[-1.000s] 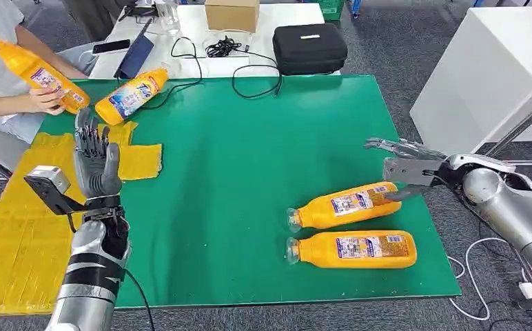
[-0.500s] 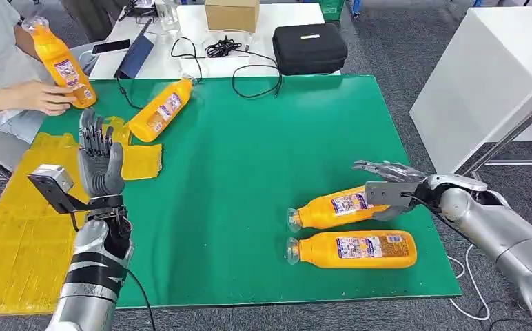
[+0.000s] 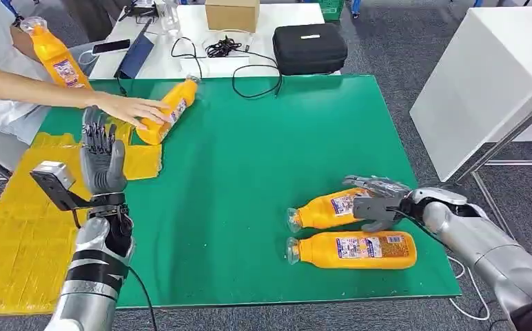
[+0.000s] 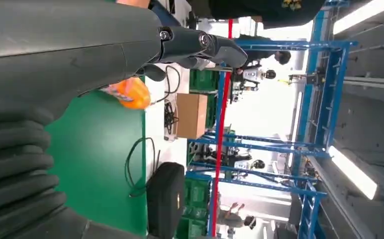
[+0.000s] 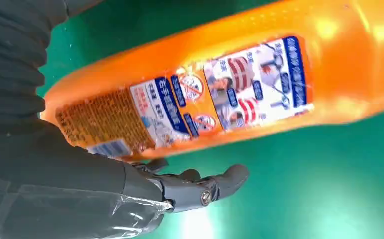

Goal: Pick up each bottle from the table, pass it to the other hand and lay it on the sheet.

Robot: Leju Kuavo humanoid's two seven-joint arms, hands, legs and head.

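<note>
Two orange bottles lie on their sides at the front right of the green mat (image 3: 249, 172), caps pointing left: an upper bottle (image 3: 326, 209) and a lower bottle (image 3: 353, 249). My right hand (image 3: 377, 203) hovers over the base end of the upper bottle with its fingers spread and nothing gripped. In the right wrist view the upper bottle (image 5: 230, 84) lies just past my right hand (image 5: 145, 184), whose fingers (image 5: 215, 185) stretch along its side. My left hand (image 3: 102, 163) stands upright and open over the yellow sheet (image 3: 15, 234). The left wrist view looks past my left hand (image 4: 105, 45).
A person's hand (image 3: 134, 109) rests on a third bottle (image 3: 174, 105) at the sheet's far corner, and a fourth bottle (image 3: 52, 50) stands by their arm. A black case (image 3: 309, 47), cables (image 3: 249, 76) and a cardboard box (image 3: 231, 14) lie beyond the mat. A white cabinet (image 3: 484, 83) stands to the right.
My right hand has come down and to the left over the upper bottle's base. The person has turned the third bottle, laid a hand on it and lifted the fourth upright. My left hand barely moved.
</note>
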